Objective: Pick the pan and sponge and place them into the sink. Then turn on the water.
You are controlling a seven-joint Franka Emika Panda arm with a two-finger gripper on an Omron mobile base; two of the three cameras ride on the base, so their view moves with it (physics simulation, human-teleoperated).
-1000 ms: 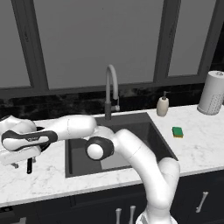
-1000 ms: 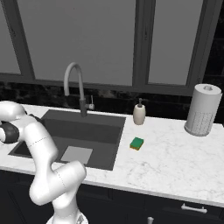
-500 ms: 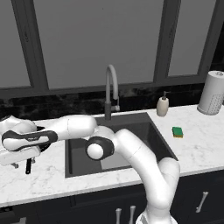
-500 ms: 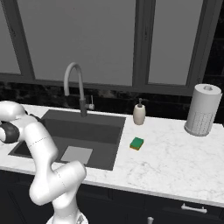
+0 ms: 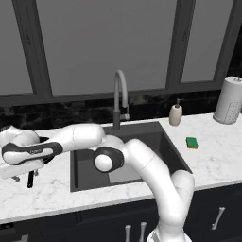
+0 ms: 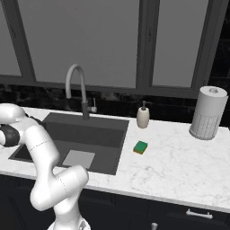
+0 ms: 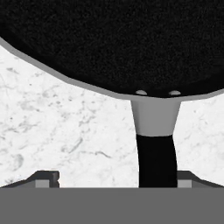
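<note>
While the white arm reaches far out to the left over the white marble desk (image 5: 56, 189), its claw (image 7: 113, 177) hangs low with the fingers spread wide apart, closed on nothing. In the hand view the two dark fingertips (image 7: 46, 178) stand on either side of the short straight black handle (image 7: 156, 162) of the round, flat black frying pan (image 7: 113, 39), which lies on the marble; whether the tips touch the handle I cannot tell. In the left base view the handle's dark end (image 5: 30, 179) pokes out beneath the hand, left of the basin.

Beyond the arm's elbow lies the large rectangular dark grey recessed sink (image 5: 156, 142), with a pale square patch (image 6: 78, 158) on its bottom. To the right of the sink, on the marble and apart from its rim, sits the small rectangular green sponge with a yellowish edge (image 6: 140, 147).

Farther back, behind the sink's far rim, rises the tall grey gooseneck faucet (image 6: 76, 90), dry, with its side lever (image 6: 93, 109). Right of it stands a small beige soap dispenser bottle (image 6: 143, 117), and at the far right an upright white paper towel roll (image 6: 206, 112). Dark-framed grey window panes (image 6: 90, 40) close off the back.
</note>
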